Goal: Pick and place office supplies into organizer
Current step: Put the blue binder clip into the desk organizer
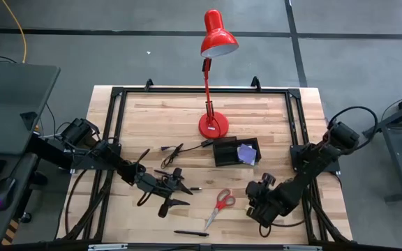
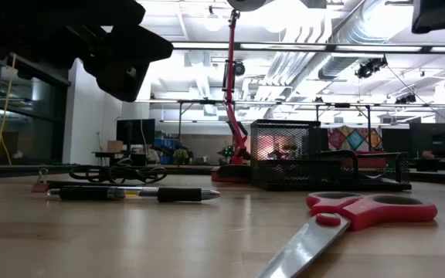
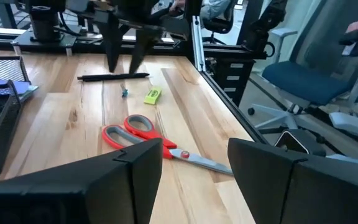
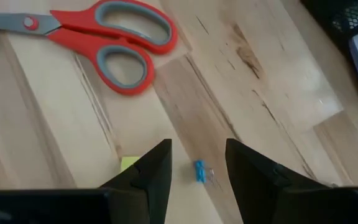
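Red-handled scissors (image 1: 220, 204) lie flat on the wood between my two grippers, also seen in the left wrist view (image 3: 143, 135) and the right wrist view (image 4: 107, 38). A tiny yellow-green piece (image 3: 153, 95) and a small blue bit (image 4: 199, 171) lie beside them. My right gripper (image 4: 197, 163) is open above the table, its fingers either side of the blue bit without touching it. My left gripper (image 1: 185, 195) is open, left of the scissors. One black pen (image 1: 190, 233) lies near the front edge, another (image 3: 114, 76) beyond the yellow-green piece. The black organizer (image 1: 229, 148) holds a purple pad (image 1: 246, 152).
A red desk lamp (image 1: 213, 124) stands on its round base just behind the organizer. Thin black cable (image 1: 176, 148) lies left of the organizer. A black frame (image 1: 117, 94) runs round the tabletop. Bare wood lies between the scissors and the organizer.
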Action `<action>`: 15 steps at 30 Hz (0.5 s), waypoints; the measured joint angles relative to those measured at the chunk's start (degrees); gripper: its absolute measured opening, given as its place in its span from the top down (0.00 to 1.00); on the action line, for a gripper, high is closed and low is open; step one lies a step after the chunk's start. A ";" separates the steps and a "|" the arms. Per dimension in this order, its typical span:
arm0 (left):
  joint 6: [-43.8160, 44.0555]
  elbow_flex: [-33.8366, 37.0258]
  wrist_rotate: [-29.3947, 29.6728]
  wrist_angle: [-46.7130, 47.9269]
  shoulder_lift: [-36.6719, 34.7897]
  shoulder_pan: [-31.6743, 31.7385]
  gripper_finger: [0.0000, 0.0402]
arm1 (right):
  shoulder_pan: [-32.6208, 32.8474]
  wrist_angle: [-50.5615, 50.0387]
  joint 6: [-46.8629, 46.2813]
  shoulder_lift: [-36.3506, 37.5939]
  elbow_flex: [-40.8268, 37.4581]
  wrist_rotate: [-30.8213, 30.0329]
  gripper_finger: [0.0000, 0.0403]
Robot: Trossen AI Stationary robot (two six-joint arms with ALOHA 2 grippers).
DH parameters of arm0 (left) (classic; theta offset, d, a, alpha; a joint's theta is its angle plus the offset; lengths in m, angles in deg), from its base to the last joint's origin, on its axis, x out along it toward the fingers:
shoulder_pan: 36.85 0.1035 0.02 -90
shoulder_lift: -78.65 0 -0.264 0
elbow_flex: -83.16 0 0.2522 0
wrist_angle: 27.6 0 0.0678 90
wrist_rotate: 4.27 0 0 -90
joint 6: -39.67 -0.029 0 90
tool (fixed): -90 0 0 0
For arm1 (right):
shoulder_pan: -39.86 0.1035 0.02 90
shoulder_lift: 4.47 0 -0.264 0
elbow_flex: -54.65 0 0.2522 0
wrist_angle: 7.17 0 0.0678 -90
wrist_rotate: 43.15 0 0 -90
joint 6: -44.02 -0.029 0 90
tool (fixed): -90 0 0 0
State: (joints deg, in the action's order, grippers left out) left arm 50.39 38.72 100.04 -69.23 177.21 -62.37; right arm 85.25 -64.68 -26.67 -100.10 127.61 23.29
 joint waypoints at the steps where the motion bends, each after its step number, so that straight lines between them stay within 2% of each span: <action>1: 0.01 0.00 0.00 -0.13 0.00 0.00 0.57 | 0.21 0.01 -0.07 0.00 0.00 -0.12 0.65; 9: 0.02 0.00 0.00 -0.06 0.00 0.00 0.57 | 0.49 -4.40 -3.42 0.00 0.00 -0.26 0.64; 13: 0.02 0.00 -0.02 -0.02 0.00 0.00 0.57 | 0.52 -5.41 -3.98 -0.02 -0.01 2.77 0.63; 15: 0.02 0.00 -0.02 0.14 0.00 0.00 0.57 | 1.23 -5.03 -4.49 -0.22 -0.02 2.13 0.62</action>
State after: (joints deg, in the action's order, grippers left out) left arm 50.41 38.72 100.02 -69.08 177.21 -62.37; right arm 86.48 -69.71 -31.16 -100.33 127.59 25.42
